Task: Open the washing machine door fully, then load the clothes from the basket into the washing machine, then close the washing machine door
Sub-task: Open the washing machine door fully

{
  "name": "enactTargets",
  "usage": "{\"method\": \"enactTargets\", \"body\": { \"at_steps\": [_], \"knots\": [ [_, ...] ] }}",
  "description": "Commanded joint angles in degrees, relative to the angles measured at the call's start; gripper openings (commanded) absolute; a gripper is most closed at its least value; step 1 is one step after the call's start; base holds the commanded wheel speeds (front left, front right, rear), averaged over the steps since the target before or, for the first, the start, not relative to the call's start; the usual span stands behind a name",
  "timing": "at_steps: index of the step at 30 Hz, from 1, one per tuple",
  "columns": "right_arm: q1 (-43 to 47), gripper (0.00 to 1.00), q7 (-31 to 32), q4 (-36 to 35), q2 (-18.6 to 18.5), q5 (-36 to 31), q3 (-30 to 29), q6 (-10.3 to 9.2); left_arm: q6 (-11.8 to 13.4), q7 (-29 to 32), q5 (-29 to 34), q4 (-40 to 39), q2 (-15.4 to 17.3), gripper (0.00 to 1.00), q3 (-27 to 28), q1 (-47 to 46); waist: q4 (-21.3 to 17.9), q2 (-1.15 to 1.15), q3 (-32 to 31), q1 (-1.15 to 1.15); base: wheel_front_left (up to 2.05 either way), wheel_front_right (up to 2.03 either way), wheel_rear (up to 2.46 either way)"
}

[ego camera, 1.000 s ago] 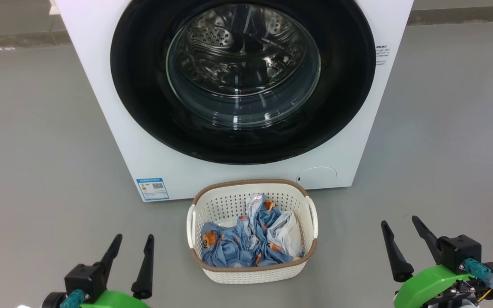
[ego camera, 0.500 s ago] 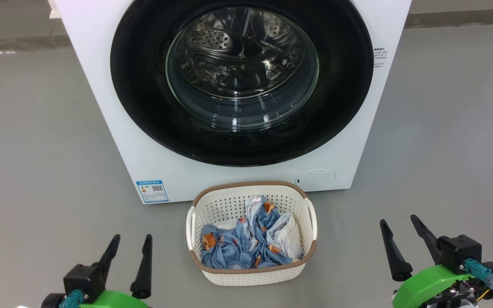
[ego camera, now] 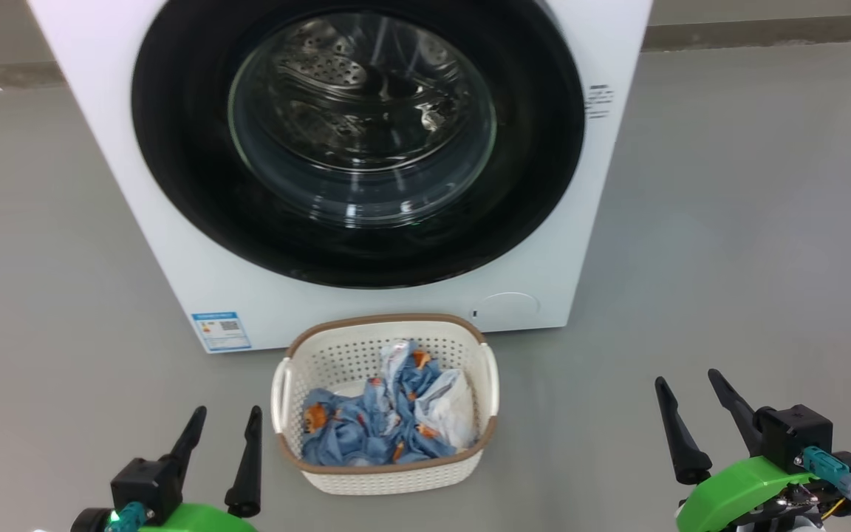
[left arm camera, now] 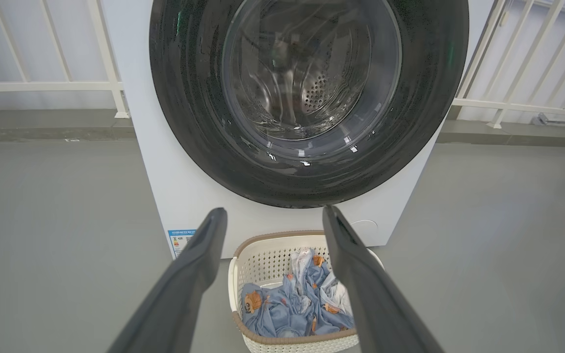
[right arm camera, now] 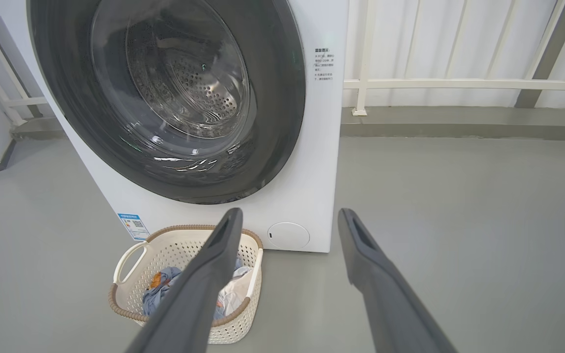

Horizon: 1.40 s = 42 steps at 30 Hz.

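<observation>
Door [ego camera: 357,140] sits flush on the washing machine [ego camera: 174,244], not yet opened. The basket [ego camera: 385,480] of clothes [ego camera: 381,425] is on the floor just in front of it. Left gripper [ego camera: 228,408] and right gripper [ego camera: 687,377] hover low, fingers spread, holding nothing.

No handle or hinge side can be made out. Best guess is to hook a finger behind the rim edge and swing along the arc, clear of the basket.

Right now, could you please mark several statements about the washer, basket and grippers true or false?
1. The washing machine door is shut. True.
2. The basket stands on the floor in front of the washing machine. True.
3. The clothes are inside the washing machine. False: they lie in the basket.
4. The left gripper holds a cloth. False: it is open and empty.
5. The right gripper is open, apart from the basket. True.
</observation>
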Motion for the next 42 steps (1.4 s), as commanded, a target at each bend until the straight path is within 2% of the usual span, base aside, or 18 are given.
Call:
{"method": "enactTargets", "body": {
  "at_steps": [1,17,40,41,42],
  "knots": [
    [-1.1,1.00,-0.5,-1.7,-0.3,0.3,1.3,0.09,0.3,-0.7,-0.5,-1.1,1.1,1.00,1.6,-2.4,0.0,0.00,0.0,0.00,1.23,1.23,-2.46],
    [-1.2,1.00,-1.0,-2.2,-0.3,0.5,1.2,0.09,0.1,-1.4,-1.3,-1.2,1.4,1.00,1.2,-2.8,0.1,0.00,0.2,0.00,0.97,0.97,-1.93],
    [-1.0,1.00,-1.3,-2.2,-0.2,0.5,1.2,0.09,1.4,-1.7,-1.8,-0.8,2.0,1.00,0.5,-2.9,0.2,0.00,0.5,0.00,0.05,0.05,-0.09],
    [-1.0,0.37,-1.2,-2.2,-0.2,0.6,1.2,0.09,1.4,-1.7,-1.8,-0.8,2.1,1.00,0.5,-2.9,0.2,0.00,0.5,0.00,0.00,0.00,0.00],
    [-1.1,0.00,-1.2,-2.2,-0.2,0.6,1.2,0.09,1.5,-1.8,-1.9,-0.7,2.1,1.00,0.5,-2.9,0.2,0.00,0.5,0.00,0.00,0.00,0.00]
  ]
}}
